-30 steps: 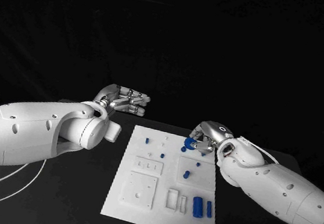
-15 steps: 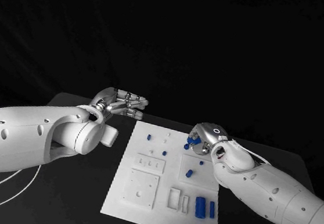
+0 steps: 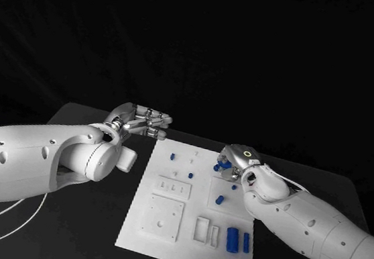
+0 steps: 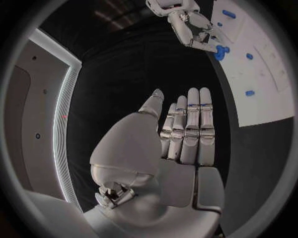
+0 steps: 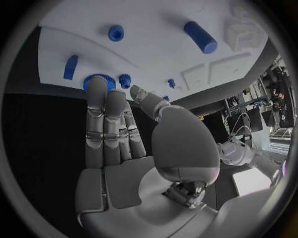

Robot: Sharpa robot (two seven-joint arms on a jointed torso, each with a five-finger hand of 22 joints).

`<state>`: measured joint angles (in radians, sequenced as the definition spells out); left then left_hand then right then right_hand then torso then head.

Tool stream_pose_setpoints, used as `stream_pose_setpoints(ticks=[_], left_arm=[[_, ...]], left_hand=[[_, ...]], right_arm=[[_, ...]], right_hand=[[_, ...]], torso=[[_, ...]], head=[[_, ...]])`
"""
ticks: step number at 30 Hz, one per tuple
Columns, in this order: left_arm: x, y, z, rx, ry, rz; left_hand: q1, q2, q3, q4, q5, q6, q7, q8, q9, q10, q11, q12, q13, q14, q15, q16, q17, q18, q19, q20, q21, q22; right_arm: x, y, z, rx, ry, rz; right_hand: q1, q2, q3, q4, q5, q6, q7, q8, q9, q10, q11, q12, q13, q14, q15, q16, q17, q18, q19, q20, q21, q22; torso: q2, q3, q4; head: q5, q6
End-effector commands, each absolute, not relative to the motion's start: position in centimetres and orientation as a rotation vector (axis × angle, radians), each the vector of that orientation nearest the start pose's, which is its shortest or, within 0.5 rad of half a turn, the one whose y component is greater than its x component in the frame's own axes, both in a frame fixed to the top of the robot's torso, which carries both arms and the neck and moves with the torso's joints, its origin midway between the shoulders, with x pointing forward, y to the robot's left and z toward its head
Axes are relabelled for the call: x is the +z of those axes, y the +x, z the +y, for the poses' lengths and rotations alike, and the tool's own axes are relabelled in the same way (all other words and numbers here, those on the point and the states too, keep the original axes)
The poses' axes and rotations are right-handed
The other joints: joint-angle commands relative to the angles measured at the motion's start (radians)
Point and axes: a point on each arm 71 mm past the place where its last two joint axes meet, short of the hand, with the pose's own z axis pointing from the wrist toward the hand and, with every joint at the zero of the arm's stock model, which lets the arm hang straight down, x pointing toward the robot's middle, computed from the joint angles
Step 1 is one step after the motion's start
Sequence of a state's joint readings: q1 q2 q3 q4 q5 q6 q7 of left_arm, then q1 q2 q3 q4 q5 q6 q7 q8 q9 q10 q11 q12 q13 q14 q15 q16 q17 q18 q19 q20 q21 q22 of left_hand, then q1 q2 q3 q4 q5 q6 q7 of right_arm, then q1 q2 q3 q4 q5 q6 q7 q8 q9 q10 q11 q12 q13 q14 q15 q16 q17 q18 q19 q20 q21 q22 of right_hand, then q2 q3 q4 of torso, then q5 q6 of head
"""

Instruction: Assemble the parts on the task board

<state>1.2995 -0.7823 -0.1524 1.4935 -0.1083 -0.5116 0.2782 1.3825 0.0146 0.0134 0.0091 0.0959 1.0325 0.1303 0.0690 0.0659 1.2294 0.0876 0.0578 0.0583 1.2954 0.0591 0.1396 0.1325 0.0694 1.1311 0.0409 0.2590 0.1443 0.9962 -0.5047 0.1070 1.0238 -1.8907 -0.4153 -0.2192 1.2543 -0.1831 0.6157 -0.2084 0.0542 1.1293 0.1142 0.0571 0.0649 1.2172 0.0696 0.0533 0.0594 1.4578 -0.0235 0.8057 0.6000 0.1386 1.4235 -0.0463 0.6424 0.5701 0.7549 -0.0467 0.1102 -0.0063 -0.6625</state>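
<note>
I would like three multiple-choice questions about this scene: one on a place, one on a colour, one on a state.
1. Where is the left hand? A over the table beside the board; B over the board; C under the table.
2. What colour are the parts? A red; B green; C blue.
3. The left hand is: A holding a part; B open; C a fist.
Answers: 1 A, it hovers off the board's edge; 2 C, blue against the white board; 3 B, fingers straight, nothing held.
</note>
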Motion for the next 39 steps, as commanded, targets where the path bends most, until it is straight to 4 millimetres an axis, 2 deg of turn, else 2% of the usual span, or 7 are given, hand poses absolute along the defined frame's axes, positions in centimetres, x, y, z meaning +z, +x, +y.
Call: stream_pose_setpoints(ticks=[1, 3, 7, 13, 21, 28, 39], left_arm=[[-17.44, 50.09, 19.53, -1.297, -1.018, 1.482], [-17.43, 50.09, 19.46, -1.298, -1.018, 1.483], [-17.44, 50.11, 19.36, -1.299, -1.019, 1.485], [-17.47, 50.17, 19.34, -1.300, -1.021, 1.487], [-17.51, 50.27, 19.43, -1.297, -1.025, 1.486], [-17.53, 50.34, 19.49, -1.296, -1.027, 1.486], [-17.57, 50.41, 19.54, -1.294, -1.028, 1.488]], left_hand=[[-0.007, 0.000, 0.001, -0.004, 0.002, 0.006, 0.001, -0.004, 0.001, -0.002, 0.003, 0.002, 0.001, -0.004, -0.001, 0.006, 0.001, -0.005, -0.003, 0.000, 0.005, 0.001], [-0.007, 0.000, 0.001, -0.004, 0.002, 0.006, 0.001, -0.004, 0.001, -0.002, 0.003, 0.002, 0.001, -0.004, -0.001, 0.006, 0.001, -0.005, -0.003, 0.000, 0.005, 0.001], [-0.007, 0.000, 0.001, -0.004, 0.002, 0.006, 0.001, -0.004, 0.001, -0.002, 0.003, 0.002, 0.001, -0.004, -0.001, 0.006, 0.001, -0.005, -0.003, 0.000, 0.005, 0.001], [-0.009, 0.000, 0.001, -0.005, 0.002, 0.006, 0.000, -0.004, 0.001, -0.003, 0.003, 0.002, 0.001, -0.004, -0.001, 0.008, 0.000, -0.005, -0.004, 0.000, 0.007, 0.002], [-0.009, 0.000, 0.001, -0.005, 0.002, 0.006, 0.000, -0.004, 0.001, -0.003, 0.003, 0.002, 0.001, -0.004, -0.001, 0.008, 0.000, -0.005, -0.004, 0.000, 0.007, 0.002], [-0.009, 0.002, 0.002, -0.005, 0.003, 0.007, 0.000, -0.004, 0.001, -0.002, 0.002, 0.002, 0.001, -0.004, -0.001, 0.009, 0.000, -0.004, -0.005, 0.000, 0.008, 0.002], [-0.010, 0.001, 0.002, -0.004, 0.002, 0.008, 0.000, -0.004, 0.001, -0.002, 0.002, 0.002, 0.001, -0.004, -0.001, 0.009, 0.000, -0.005, -0.005, 0.000, 0.009, 0.002]], right_arm=[[-26.95, 53.69, -17.40, 0.274, -0.256, 1.547], [-26.99, 53.70, -17.33, 0.275, -0.257, 1.547], [-27.04, 53.72, -17.25, 0.275, -0.256, 1.546], [-27.09, 53.79, -17.23, 0.270, -0.252, 1.544], [-27.08, 53.81, -17.17, 0.258, -0.258, 1.527], [-27.03, 53.74, -17.12, 0.250, -0.263, 1.516], [-27.10, 53.69, -17.02, 0.250, -0.270, 1.530]], right_hand=[[-0.001, -0.012, 0.004, -0.001, -0.003, 0.006, -0.002, 0.005, 0.001, -0.005, 0.001, 0.005, 0.001, -0.007, 0.003, 0.004, -0.001, -0.004, -0.008, 0.000, -0.002, 0.001], [-0.001, -0.010, 0.005, -0.002, -0.003, 0.006, -0.002, 0.006, 0.001, -0.005, 0.001, 0.005, 0.001, -0.007, 0.003, 0.010, -0.006, -0.004, -0.005, 0.001, -0.022, 0.033], [-0.003, -0.010, 0.005, -0.001, -0.004, 0.006, -0.003, 0.006, 0.001, -0.004, 0.001, 0.004, 0.000, -0.008, 0.003, 0.010, -0.008, -0.004, -0.002, 0.001, -0.029, 0.043], [-0.003, -0.008, 0.010, -0.001, -0.003, 0.007, -0.003, 0.006, 0.001, -0.003, 0.000, 0.004, 0.000, -0.008, 0.002, 0.014, -0.009, -0.005, 0.004, 0.000, -0.037, 0.066], [-0.002, -0.004, 0.024, -0.003, -0.002, 0.012, -0.003, 0.006, 0.001, 0.002, -0.001, 0.004, 0.001, -0.008, 0.001, 0.018, -0.013, -0.003, 0.005, -0.001, -0.040, 0.102], [-0.002, 0.000, 0.031, -0.004, -0.003, 0.028, -0.008, 0.006, 0.002, 0.019, -0.007, 0.004, 0.001, -0.009, -0.003, 0.022, -0.016, -0.005, 0.007, -0.004, -0.042, 0.133], [0.002, 0.015, 0.033, -0.015, -0.001, 0.039, -0.010, 0.006, 0.002, 0.034, -0.011, 0.005, 0.001, -0.011, -0.006, 0.025, -0.019, -0.007, 0.003, -0.007, -0.047, 0.186]], torso=[[0.013, -0.0018, 0.0049], [0.016, -0.0030, 0.0065], [0.023, -0.0050, 0.0083], [0.032, -0.0070, 0.0097], [0.040, -0.0076, 0.0105], [0.047, -0.0077, 0.0121], [0.054, -0.0072, 0.0133]], head=[[-0.001, 0.004], [-0.002, 0.006], [-0.004, 0.006], [-0.006, 0.003], [-0.003, -0.001], [-0.005, 0.006], [-0.008, 0.009]])
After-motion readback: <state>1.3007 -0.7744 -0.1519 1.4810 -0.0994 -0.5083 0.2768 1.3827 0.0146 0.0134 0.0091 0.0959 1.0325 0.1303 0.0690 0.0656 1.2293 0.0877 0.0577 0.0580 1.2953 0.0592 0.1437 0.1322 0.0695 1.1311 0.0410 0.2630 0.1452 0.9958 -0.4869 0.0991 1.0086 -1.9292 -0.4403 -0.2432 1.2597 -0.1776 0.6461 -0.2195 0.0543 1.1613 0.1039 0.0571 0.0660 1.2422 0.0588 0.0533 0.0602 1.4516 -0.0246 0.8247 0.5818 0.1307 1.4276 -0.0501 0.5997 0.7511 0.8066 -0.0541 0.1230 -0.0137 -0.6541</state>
